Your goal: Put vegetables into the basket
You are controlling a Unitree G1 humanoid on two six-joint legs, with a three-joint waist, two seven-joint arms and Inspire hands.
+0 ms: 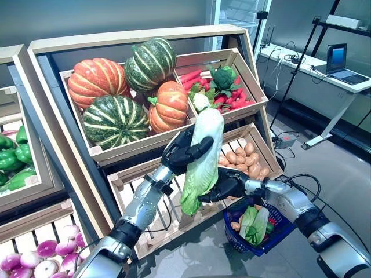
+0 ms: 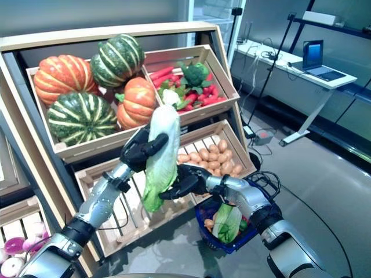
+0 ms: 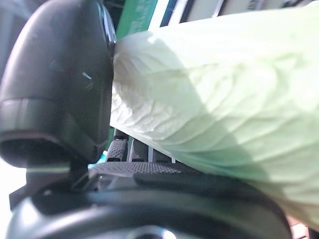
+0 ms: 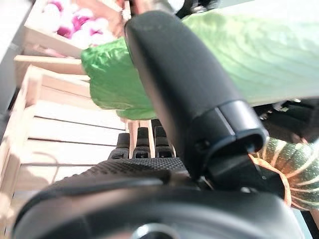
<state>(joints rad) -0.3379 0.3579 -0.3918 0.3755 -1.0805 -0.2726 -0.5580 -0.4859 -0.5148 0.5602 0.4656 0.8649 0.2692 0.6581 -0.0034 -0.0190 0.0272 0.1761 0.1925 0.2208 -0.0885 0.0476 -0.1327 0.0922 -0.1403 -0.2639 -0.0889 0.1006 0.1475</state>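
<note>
A long pale-green napa cabbage (image 1: 204,152) stands upright in the air in front of the wooden stand. My left hand (image 1: 184,152) is curled round its upper middle; the thumb (image 3: 60,84) presses on the leaves (image 3: 214,94). My right hand (image 1: 223,186) is open beside its lower part. The blue basket (image 1: 277,242) stands on the floor below and right of the right hand. In it lie another leafy green cabbage (image 2: 227,223) and some small orange and red vegetables.
The wooden stand (image 1: 139,41) with its slanted crates rises right behind both hands. A white desk (image 1: 324,72) with a laptop stands at the back right. A grey box (image 1: 285,139) with cables lies on the floor right of the stand.
</note>
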